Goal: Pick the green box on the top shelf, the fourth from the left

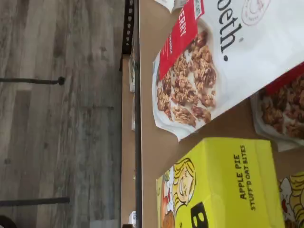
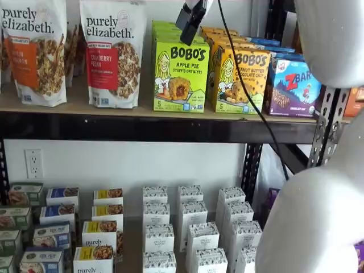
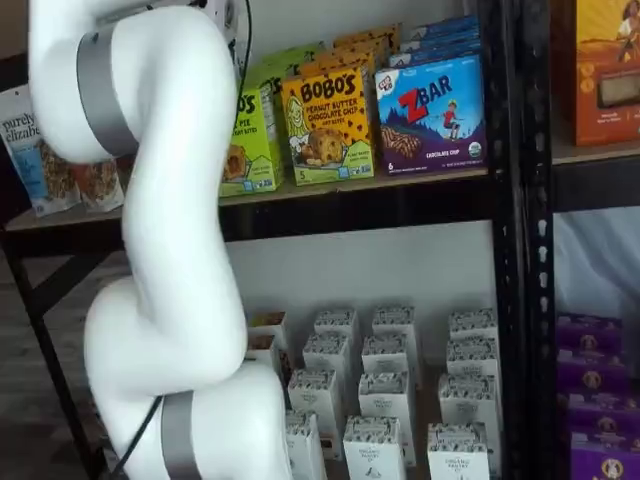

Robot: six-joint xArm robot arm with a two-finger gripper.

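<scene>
We see the claw (image 2: 191, 25) in only one shelf view, a black tip hanging from the upper edge with a cable beside it. It shows side-on there, so the pictures alone do not settle its fingers; we take them to be spread wide with nothing between them.

The green box (image 2: 181, 78) stands upright on the top shelf (image 2: 142, 111) just below the claw, first of a row of like cartons. Beside it stands the yellow-orange peanut butter box (image 2: 241, 81), then the blue ZBar box (image 2: 294, 87); on its other side is a cranberry granola bag (image 2: 113, 54).

In a shelf view the white arm (image 3: 165, 250) hides most of the green box (image 3: 250, 140) and the claw entirely.

The wrist view alone shows the carton's top face (image 1: 223, 185) from above, near the granola bag (image 1: 213, 71), with grey floor (image 1: 57, 118) beyond the shelf rail.
</scene>
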